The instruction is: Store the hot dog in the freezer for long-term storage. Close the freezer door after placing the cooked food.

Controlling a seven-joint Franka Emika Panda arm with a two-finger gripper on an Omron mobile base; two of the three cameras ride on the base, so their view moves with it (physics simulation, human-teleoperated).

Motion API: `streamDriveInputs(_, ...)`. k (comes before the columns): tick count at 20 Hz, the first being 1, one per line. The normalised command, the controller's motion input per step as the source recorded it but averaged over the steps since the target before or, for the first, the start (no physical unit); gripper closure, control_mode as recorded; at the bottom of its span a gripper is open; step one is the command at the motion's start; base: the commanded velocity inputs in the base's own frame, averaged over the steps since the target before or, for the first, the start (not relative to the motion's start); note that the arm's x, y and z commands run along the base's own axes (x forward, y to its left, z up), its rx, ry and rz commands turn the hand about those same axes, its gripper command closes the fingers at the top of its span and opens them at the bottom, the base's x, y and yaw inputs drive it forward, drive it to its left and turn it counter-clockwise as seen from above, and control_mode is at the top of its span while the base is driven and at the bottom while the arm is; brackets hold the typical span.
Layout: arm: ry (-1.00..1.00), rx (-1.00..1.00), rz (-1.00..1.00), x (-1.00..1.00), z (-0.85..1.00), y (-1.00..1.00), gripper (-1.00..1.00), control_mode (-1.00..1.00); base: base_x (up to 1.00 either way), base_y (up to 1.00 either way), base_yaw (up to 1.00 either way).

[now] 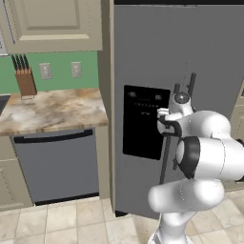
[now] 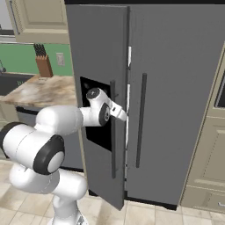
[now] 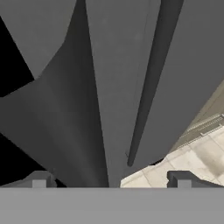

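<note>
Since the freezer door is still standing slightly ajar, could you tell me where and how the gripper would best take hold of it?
Probably by the long vertical bar handle on the freezer door. It stands off the steel face beside the black dispenser panel, so open fingers could straddle it from the front, closing sideways across the bar. The gripper is open and already near the door's free edge.

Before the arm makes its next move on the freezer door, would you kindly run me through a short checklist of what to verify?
1. Freezer door fully closed: not ok; it stands slightly ajar, with a bright gap at its inner edge.
2. Gripper open and empty: ok; the fingertips stand wide apart with nothing between them.
3. Gripper near the door's bar handle: ok; the hand sits beside it, in front of the dispenser panel.
4. Hot dog inside the freezer: cannot tell; the interior is hidden.
5. Fridge door shut: ok.
</note>
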Motion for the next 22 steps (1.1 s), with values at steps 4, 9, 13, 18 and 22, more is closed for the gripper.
streamDriveInputs(4, 0.05, 0.15, 0.19, 0.02, 0.38, -0.23, -1.0, -1.0, 0.0, 0.0, 0.0)
streamDriveInputs(9, -0.04, 0.03, 0.0, 0.01, -0.01, -0.05, -1.0, -1.0, 0.0, 0.0, 0.0)
streamDriveInputs(13, -0.09, 0.0, 0.0, 0.35, 0.01, 0.01, -1.0, -1.0, 0.0, 0.0, 0.0)
streamDriveInputs(18, -0.05, -0.04, 0.0, 0.57, 0.06, 0.0, -1.0, -1.0, 0.0, 0.0, 0.0)
streamDriveInputs(22, -0.01, -0.04, 0.0, 0.62, 0.1, 0.0, -1.0, -1.0, 0.0, 0.0, 0.0)
